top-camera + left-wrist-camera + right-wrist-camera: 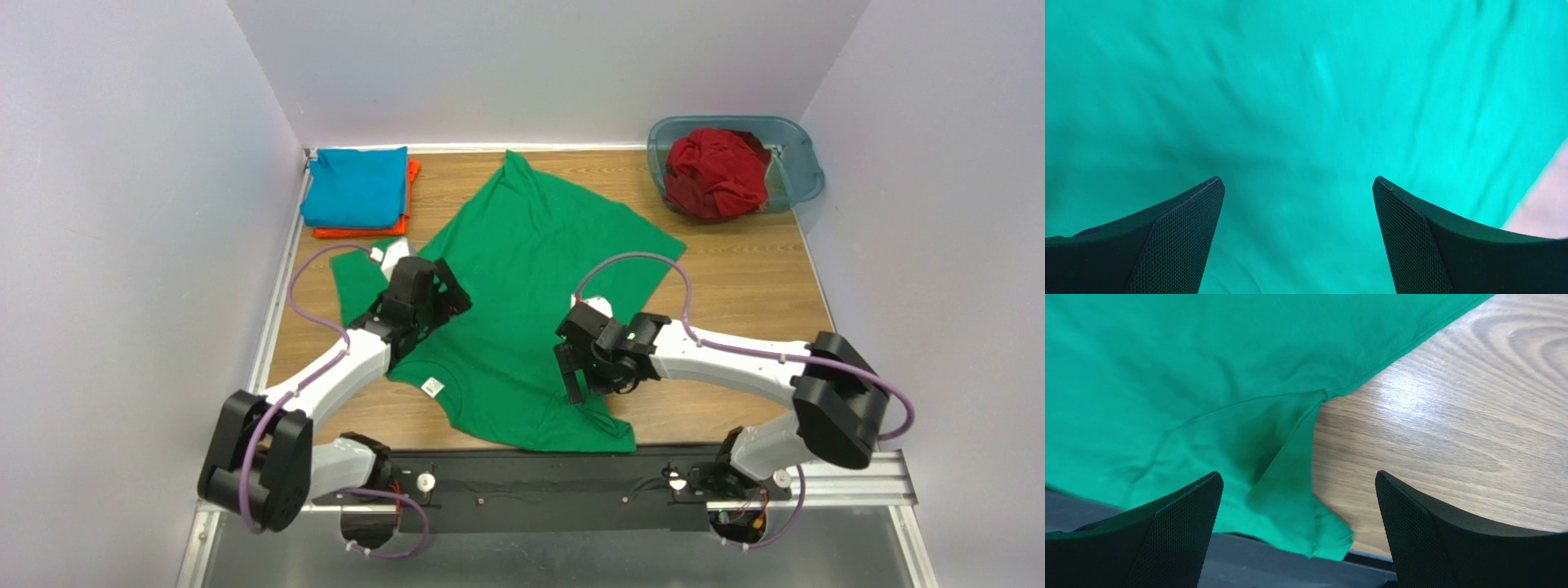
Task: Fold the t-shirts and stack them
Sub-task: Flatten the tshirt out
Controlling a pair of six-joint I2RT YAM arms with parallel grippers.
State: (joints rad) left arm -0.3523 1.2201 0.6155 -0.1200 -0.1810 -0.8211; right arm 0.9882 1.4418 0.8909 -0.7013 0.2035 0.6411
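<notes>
Green t-shirt (pixel 528 282) lies spread out on the desk (pixel 736 282) in my top view. A folded teal-blue shirt (pixel 356 184) sits on an orange one (pixel 368 229) at the far left corner, and a dark red one (pixel 715 172) is in the tub (pixel 803 159) at the far right. Left wrist view: my left hand (pixel 1296 180) gapes wide over green cloth. Right wrist view: my right hand (pixel 1298 474) is wide and empty above the shirt's near corner, by the desk edge.

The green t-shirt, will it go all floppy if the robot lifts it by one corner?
Probably floppy: the green t-shirt lies limp and wrinkled on the table. Pushed, it would likely bunch rather than slide. It looks thin, so probably light.
</notes>
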